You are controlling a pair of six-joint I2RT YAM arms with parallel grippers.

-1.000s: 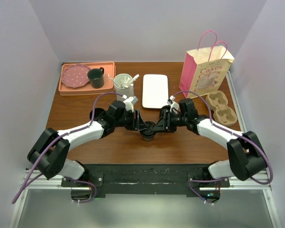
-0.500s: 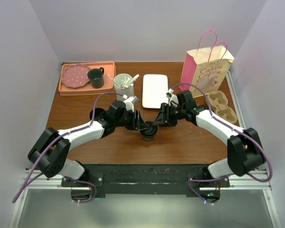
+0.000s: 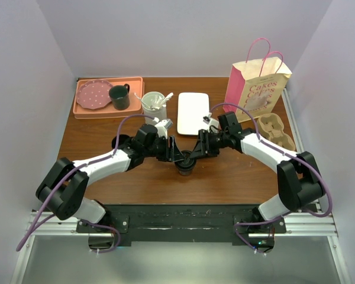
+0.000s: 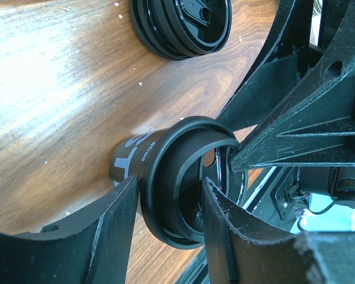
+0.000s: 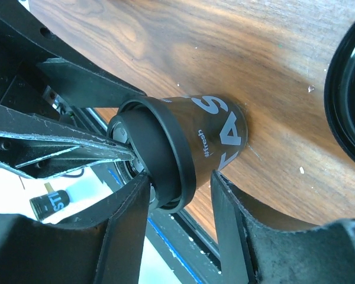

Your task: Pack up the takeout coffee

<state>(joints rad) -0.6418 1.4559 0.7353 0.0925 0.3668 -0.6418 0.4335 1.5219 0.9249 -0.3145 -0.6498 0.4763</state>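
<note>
Coffee cup (image 4: 130,161), black and lidded, upright about mid-worktop, a little toward the near edge. Clamped at the lid collar by the left gripper (image 4: 168,184), one finger on each side, closed on it, likely to steady it against tipping. Straddled from the opposite side by the right gripper (image 5: 180,177), fingers hugging the same collar; cannot tell whether squeezing or only lying close. Probably a two-sided hold, to seat the lid squarely and stop the cup sliding on the smooth wood.

Near the cup but apart from it, a stack of spare lids (image 4: 180,26), flat on the wood, touched by neither gripper.

Farther out, at the right edge, a pulp cup carrier (image 3: 276,134) with open wells. Behind it, at the far right corner, a paper bag (image 3: 255,89), upright, mouth open. Apparently the destinations, set on the right arm's side.

White tray (image 3: 193,112) toward the far edge at centre. Stirrer cup (image 3: 155,111) and pink tray (image 3: 109,112) toward the far left corner, well apart from the work.
</note>
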